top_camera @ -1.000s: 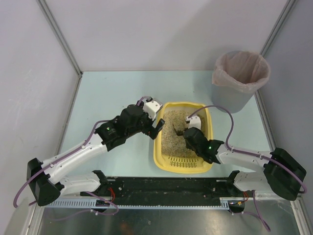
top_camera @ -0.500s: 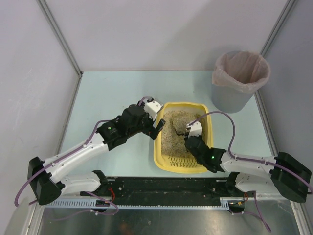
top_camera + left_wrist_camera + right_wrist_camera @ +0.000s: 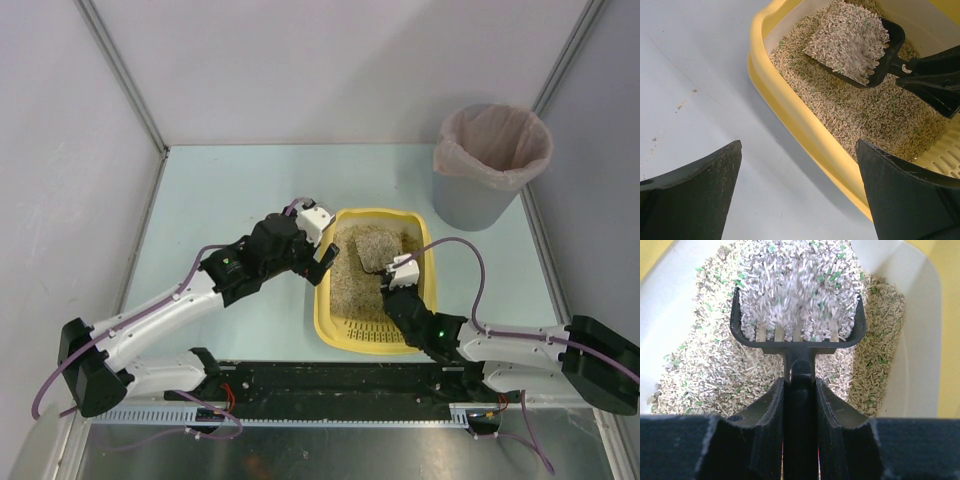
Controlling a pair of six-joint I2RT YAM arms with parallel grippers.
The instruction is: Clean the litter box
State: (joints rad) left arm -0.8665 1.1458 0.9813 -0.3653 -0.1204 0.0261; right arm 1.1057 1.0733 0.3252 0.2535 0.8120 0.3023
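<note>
The yellow litter box (image 3: 323,300) lies mid-table, filled with beige litter (image 3: 350,285). My right gripper (image 3: 393,284) reaches in from the near right and is shut on the handle of a black slotted scoop (image 3: 368,262). In the right wrist view the scoop (image 3: 796,346) is heaped with litter ahead of the gripper (image 3: 800,385). My left gripper (image 3: 322,262) hangs open beside the box's left wall. In the left wrist view that gripper (image 3: 799,147) holds nothing, with the yellow rim (image 3: 790,107) running under its right finger and the loaded scoop (image 3: 890,47) beyond.
A grey round bin (image 3: 490,165) with a pinkish liner stands at the back right, beyond the box. Pale walls close in the table on the left, back and right. The slotted end of the box (image 3: 375,332) faces the arm bases.
The right arm has risen slightly and swung its wrist rightward, with the scoop still in the litter. The left arm has stayed put.
</note>
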